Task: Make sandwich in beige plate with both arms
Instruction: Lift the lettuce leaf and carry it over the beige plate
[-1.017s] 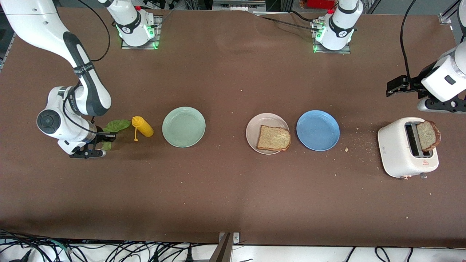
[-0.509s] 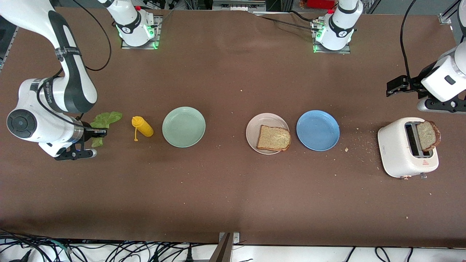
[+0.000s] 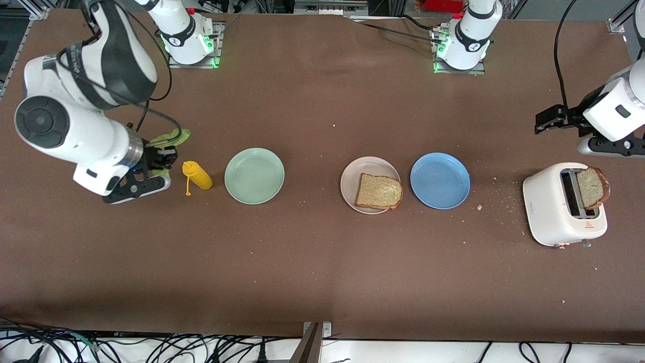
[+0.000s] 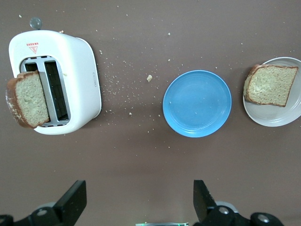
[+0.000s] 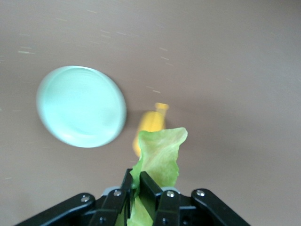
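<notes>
The round, shallow pinkish-beige plate (image 3: 370, 185) sits near the middle of the table and holds one square brown wholegrain bread slice (image 3: 379, 192), lying flat with its crust overhanging the rim on the side toward the left arm's end. Just beside it, toward that same end, the round blue plate (image 3: 440, 180) has nothing on it. The round mint-green plate (image 3: 254, 176), toward the right arm's end, is also bare. The white two-slot toaster (image 3: 563, 204) stands near the left arm's end with a second brown bread slice (image 3: 592, 187) sticking up, tilted, out of one slot.

My right gripper (image 5: 140, 186) is up in the air over the table beside the yellow squeeze bottle (image 3: 197, 175), its fingers pinched tight on a ruffled green lettuce leaf (image 5: 159, 157) that hangs between them. My left gripper (image 4: 136, 202) waits with its fingers spread wide and nothing in them, raised above the table near the toaster.

The tabletop (image 3: 322, 262) is a matte brown sheet scattered with pale crumbs, thickest between the blue plate and the toaster. Black cables trail along the edge nearest the front camera.

A wide bare strip of table runs along that near edge, and another lies between the plates and the arm bases.
</notes>
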Available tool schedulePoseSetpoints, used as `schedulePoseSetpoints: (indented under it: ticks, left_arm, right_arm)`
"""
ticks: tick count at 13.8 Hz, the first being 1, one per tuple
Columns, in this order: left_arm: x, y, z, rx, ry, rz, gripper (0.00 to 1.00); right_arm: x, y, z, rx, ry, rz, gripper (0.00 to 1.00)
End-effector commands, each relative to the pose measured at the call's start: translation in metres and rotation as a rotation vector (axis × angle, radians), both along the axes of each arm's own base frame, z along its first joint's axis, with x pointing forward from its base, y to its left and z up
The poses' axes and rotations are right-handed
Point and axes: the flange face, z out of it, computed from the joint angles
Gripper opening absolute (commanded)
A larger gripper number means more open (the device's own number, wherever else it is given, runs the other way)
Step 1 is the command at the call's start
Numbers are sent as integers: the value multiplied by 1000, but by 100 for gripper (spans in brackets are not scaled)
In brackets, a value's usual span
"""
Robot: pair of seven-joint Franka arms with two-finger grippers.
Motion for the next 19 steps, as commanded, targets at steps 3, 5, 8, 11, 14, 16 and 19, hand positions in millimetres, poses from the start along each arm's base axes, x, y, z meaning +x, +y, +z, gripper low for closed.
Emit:
schedulePoseSetpoints:
  ticks: [3,5,8,11,14,16,19]
  left_arm:
    - [2,3,3,19,0,-14,100]
    - [2,3,3,19,0,-14,100]
    - [2,3,3,19,0,-14,100]
    - [2,3,3,19,0,-14,100]
    - [2,3,3,19,0,-14,100]
    - [2,3,3,19,0,-14,100]
    - [2,4,2,19,2,-12,100]
  right_arm:
    - [-43,159,2,100,-85,21,0]
    - [-46,204,-17,190,-139,21,0]
    - [-40,253,-57,388,-179,-29,0]
    - [-40,294,-106,500,-239,-60,0]
    - [-52,334,-145,628,-304,-164,0]
    - [-58,348,-164,662,-310,-189,0]
    - [-70,362,-195,686,-314,-191,0]
